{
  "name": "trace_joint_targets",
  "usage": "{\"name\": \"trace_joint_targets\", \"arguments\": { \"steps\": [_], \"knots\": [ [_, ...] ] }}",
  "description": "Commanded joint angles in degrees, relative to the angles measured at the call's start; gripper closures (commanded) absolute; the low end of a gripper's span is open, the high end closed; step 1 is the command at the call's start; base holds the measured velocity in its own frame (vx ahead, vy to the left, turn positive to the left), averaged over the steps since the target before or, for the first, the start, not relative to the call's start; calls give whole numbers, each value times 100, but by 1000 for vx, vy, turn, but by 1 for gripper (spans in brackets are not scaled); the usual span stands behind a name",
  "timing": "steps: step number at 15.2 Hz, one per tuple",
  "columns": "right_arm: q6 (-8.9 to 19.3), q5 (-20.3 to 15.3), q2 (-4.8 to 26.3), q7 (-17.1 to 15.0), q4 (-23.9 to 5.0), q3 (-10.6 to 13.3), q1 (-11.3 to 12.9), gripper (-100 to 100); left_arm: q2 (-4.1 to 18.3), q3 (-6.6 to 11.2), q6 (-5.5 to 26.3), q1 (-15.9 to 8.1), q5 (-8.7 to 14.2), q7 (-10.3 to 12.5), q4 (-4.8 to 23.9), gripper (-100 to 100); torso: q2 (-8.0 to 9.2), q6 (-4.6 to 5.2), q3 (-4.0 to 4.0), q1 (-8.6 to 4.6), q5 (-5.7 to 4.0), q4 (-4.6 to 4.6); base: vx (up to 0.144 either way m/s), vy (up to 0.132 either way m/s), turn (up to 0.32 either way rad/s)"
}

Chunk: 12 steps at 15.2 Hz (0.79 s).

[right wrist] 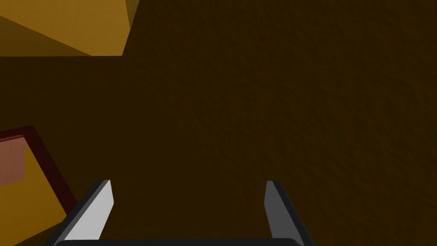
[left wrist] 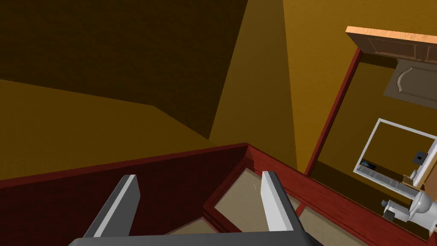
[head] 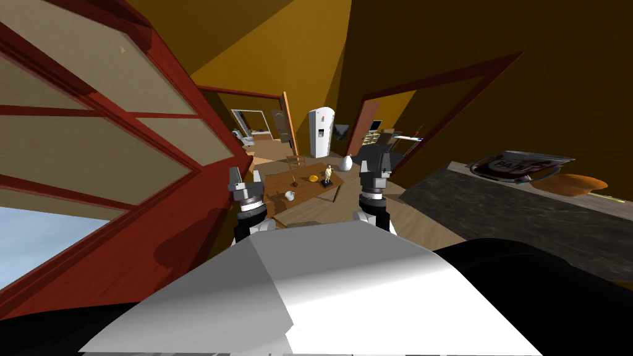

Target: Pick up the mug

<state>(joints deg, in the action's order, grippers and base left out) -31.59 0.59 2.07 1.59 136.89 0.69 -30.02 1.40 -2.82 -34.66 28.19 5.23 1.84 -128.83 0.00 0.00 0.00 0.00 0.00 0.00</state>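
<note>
Plainly, the left gripper [left wrist: 199, 176] stands open, blades apart and empty; the right gripper [right wrist: 187, 183] is likewise spread with nothing between its blades; both are raised near the centre of the head view. Past them, just right of the left one, the small white mug [head: 289, 195] sits upright on the wooden table [head: 307, 188], well apart from either; its handle is too small to read; the left arm looks nearer.
</note>
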Motion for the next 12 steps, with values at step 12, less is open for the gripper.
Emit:
{"name": "trace_joint_targets", "arguments": {
  "steps": [12],
  "knots": [
    [0, 0, 0, 0, 0, 0, 0, 0, 695, 238, 1137, -196, 65, -72, 333, -100, -1, 2, -1, 15, 3, 0, -1, 24, -91]
  ]
}}
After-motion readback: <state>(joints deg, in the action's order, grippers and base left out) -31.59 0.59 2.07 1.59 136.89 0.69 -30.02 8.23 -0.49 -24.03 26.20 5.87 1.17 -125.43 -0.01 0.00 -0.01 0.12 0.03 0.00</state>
